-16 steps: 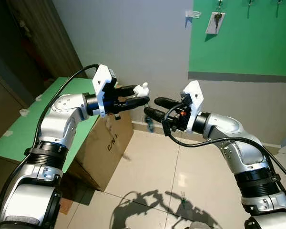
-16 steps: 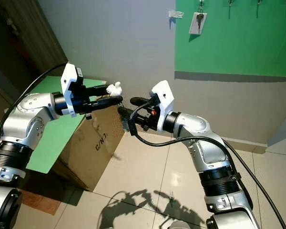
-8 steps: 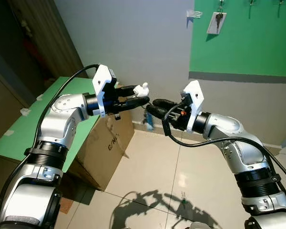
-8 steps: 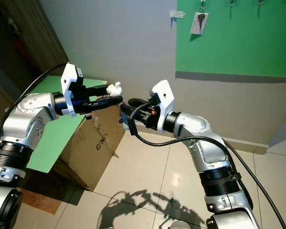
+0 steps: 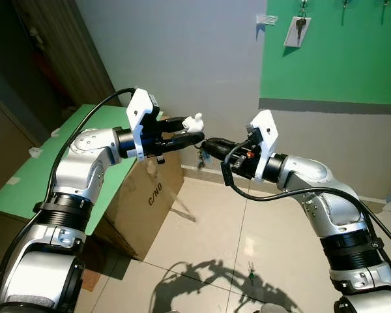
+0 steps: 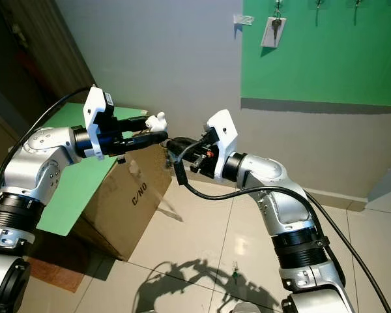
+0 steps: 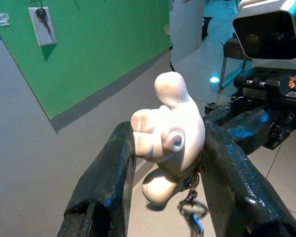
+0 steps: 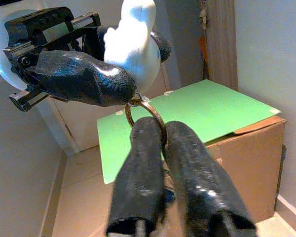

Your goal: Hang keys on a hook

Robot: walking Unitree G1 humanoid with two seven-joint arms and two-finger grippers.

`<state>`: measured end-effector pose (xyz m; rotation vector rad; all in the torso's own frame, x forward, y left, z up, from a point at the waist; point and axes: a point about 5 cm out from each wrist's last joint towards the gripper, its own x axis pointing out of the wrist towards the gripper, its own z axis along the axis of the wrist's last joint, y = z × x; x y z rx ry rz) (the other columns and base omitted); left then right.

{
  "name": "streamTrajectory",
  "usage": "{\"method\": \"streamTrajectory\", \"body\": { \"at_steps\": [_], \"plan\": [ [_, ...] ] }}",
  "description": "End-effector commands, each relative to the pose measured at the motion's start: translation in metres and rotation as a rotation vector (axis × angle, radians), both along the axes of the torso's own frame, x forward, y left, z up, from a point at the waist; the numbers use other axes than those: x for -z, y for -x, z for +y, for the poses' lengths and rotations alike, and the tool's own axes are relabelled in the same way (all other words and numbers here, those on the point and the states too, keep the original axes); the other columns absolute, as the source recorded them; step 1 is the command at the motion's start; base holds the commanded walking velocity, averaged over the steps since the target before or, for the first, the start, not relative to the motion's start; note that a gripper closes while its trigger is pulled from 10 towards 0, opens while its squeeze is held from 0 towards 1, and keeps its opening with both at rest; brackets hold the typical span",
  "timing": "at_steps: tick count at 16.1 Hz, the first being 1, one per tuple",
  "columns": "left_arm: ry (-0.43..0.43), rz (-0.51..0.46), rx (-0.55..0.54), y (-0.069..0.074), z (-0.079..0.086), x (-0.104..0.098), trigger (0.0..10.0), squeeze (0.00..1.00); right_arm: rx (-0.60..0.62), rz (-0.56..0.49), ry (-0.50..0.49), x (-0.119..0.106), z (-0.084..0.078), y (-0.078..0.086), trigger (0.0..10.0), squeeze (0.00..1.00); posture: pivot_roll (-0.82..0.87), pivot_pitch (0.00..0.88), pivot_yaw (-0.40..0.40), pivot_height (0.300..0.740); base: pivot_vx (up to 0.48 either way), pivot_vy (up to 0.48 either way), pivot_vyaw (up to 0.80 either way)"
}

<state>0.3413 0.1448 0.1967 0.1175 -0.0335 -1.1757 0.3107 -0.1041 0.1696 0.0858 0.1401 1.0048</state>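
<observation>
Both arms are silver metal with black ring joints. Behind the long black fingers of the left gripper [image 5: 197, 138] and right gripper [image 5: 207, 145] sit white camera housings, with black cables.

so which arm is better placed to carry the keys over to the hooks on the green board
Right, probably. The right gripper is pinched on the key ring and sits on the side nearer the green board with its hooks. The left gripper clamps only the white figurine, farther from the board.
</observation>
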Motion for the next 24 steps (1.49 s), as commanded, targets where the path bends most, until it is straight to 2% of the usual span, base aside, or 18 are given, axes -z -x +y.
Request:
{"method": "streamTrajectory", "body": {
  "at_steps": [1,9,10,11,12,20,22,23,24],
  "plan": [
    [-0.015,-0.014,-0.019,-0.001,0.005,-0.002,0.0,0.00,-0.005,-0.014,-0.025,-0.004,0.002,0.003,0.0,0.00,-0.27,0.000,0.177,0.740,0.000,0.000,0.00],
    [-0.057,-0.053,-0.056,-0.003,0.005,0.000,0.0,0.00,-0.016,-0.012,-0.040,-0.004,0.004,0.006,0.0,0.00,-0.27,0.000,0.178,0.740,0.000,0.000,0.00],
    [-0.057,-0.047,-0.124,-0.008,0.007,0.001,10.0,0.00,-0.018,-0.011,-0.042,-0.004,0.004,0.006,0.0,0.00,-0.27,0.000,0.178,0.740,0.000,0.000,0.00],
    [-0.057,-0.042,-0.134,-0.009,0.007,0.002,10.0,0.83,-0.019,-0.011,-0.042,-0.004,0.004,0.007,0.0,0.00,-0.27,0.000,0.178,0.740,0.000,0.000,0.00],
    [-0.064,-0.036,-0.122,-0.008,0.007,0.003,10.0,1.00,-0.019,-0.010,-0.043,-0.004,0.004,0.007,0.0,0.00,-0.27,0.000,0.177,0.740,0.000,0.000,0.00],
    [0.005,-0.017,-0.165,-0.011,0.003,-0.001,10.0,1.00,-0.005,0.001,-0.049,0.001,0.006,0.008,0.0,0.00,-0.27,0.000,0.177,0.740,0.000,0.000,0.00],
    [0.010,-0.023,-0.206,-0.014,0.007,-0.001,10.0,1.00,0.005,0.001,-0.048,0.002,0.006,0.008,0.0,0.00,-0.27,0.000,0.177,0.740,0.000,0.000,0.00],
    [0.037,-0.020,-0.261,-0.016,0.011,-0.002,10.0,1.00,0.078,-0.013,-0.045,0.003,0.001,0.004,0.0,0.00,-0.27,0.000,0.177,0.740,0.000,0.000,0.00],
    [0.050,-0.008,-0.317,-0.016,0.016,0.004,10.0,1.00,0.215,-0.024,-0.039,0.008,-0.007,-0.004,0.0,0.00,-0.26,0.000,0.180,0.740,0.000,0.000,0.00]
  ]
}}
